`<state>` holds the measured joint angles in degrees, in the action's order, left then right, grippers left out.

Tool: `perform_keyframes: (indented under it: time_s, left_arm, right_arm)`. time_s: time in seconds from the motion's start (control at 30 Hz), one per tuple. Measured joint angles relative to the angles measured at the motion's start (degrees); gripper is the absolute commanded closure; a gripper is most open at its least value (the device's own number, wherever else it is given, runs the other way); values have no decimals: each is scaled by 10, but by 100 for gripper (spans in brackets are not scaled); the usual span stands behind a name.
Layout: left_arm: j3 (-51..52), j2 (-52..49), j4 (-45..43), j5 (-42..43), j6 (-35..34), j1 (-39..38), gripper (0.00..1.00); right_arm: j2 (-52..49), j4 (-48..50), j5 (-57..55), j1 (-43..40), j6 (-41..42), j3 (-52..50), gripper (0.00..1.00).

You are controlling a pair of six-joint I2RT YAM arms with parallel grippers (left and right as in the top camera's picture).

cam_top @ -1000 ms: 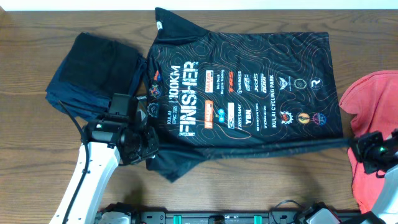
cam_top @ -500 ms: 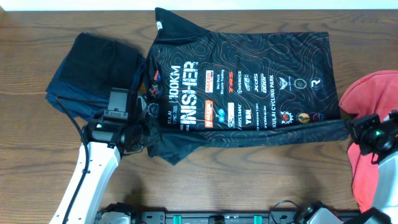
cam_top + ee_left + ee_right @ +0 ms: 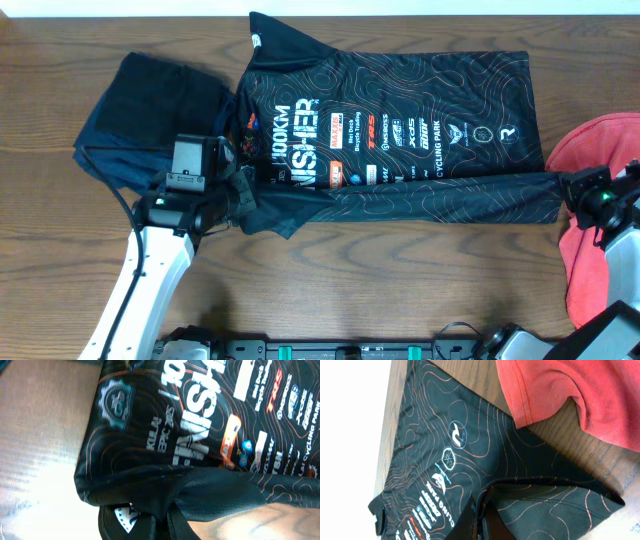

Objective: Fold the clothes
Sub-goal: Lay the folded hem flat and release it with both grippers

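The black jersey (image 3: pixel 400 90) with orange contour lines lies spread across the middle of the table. Its near edge is lifted and folded back as a long flap (image 3: pixel 450 200) over the lower logos. My left gripper (image 3: pixel 240 195) is shut on the flap's left end, beside the "FINISHER" lettering. My right gripper (image 3: pixel 567 188) is shut on the flap's right corner. In the left wrist view the gripper (image 3: pixel 167 520) pinches dark cloth of the jersey (image 3: pixel 190 435). In the right wrist view the gripper (image 3: pixel 482 510) clamps the hem of the jersey (image 3: pixel 435 450). The coral-red T-shirt (image 3: pixel 600 150) (image 3: pixel 570 390) lies crumpled at the right edge.
A folded dark navy garment (image 3: pixel 150 100) lies at the left, touching the jersey's sleeve. Bare wooden table (image 3: pixel 400 280) runs along the near side, ending at a black rail (image 3: pixel 350 350). The jersey's sleeve reaches close to the table's far edge (image 3: pixel 400 12).
Both grippers have moved toward the far side with the jersey's near edge. The flap now covers the lower rows of logos and the lower part of the lettering.
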<state>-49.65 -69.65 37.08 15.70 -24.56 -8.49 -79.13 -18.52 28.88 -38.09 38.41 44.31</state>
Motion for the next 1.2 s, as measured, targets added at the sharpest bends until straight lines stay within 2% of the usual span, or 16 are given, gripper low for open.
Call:
perform_keyframes:
  time_s: [0.5, 0.93, 1.2]
  left_arm:
    - [0, -58, -135, -9, 20, 0, 94]
    - [0, -58, -164, -56, 67, -2, 94]
    - [0, -59, -223, -71, 96, -3, 94]
  right_arm:
    - [-11, 29, -28, 0, 15, 0, 99]
    - [-69, 30, -34, 0, 31, 0, 99]
    - [-106, 95, -30, 18, 38, 0, 99]
